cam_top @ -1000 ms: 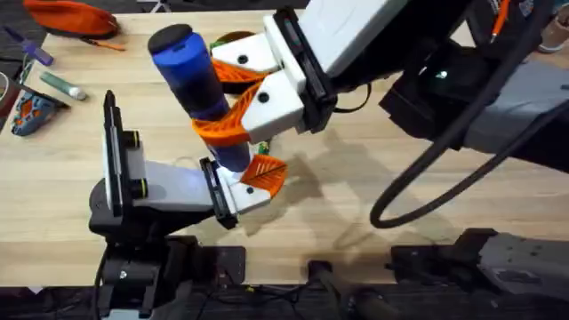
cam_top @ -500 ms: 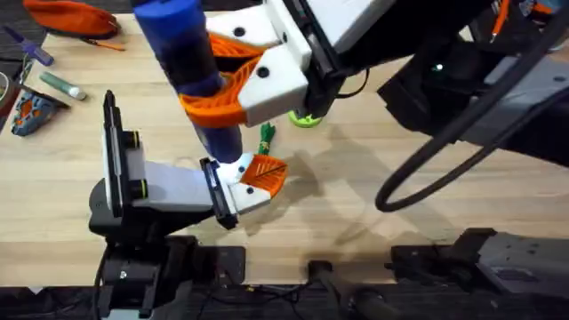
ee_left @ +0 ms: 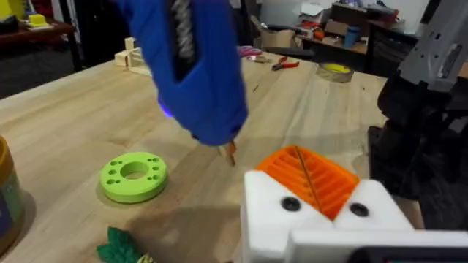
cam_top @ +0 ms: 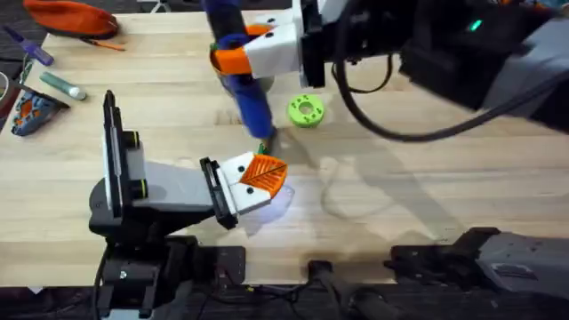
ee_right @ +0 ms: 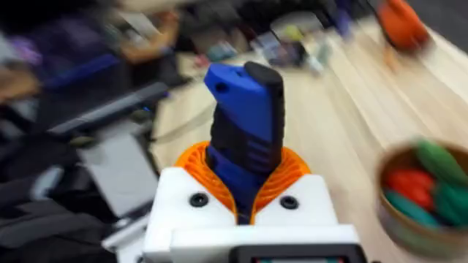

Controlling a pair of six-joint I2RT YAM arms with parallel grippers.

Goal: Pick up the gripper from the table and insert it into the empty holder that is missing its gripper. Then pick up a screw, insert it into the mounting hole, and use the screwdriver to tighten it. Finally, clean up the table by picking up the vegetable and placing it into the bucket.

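The right arm reached across the middle from the upper right, its right gripper (cam_top: 233, 55) clamped on something blue. The left arm lay low, its left gripper (cam_top: 258, 182) near the table, fingers' spacing unclear.

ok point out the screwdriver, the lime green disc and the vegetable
screwdriver (cam_top: 242, 82), overhead view, on its blue body
lime-green disc (ee_left: 134, 175), left wrist view, on its top face beside the centre hole
vegetable (ee_left: 121, 246), left wrist view, on its leafy end

screwdriver (cam_top: 238, 67): top cut off by overhead edge; upper body out of frame in left wrist view
vegetable (ee_left: 121, 247): cropped at frame edge, mostly behind screwdriver tip overhead
bucket (ee_right: 424, 191): blurred, contents unclear, edge-cropped
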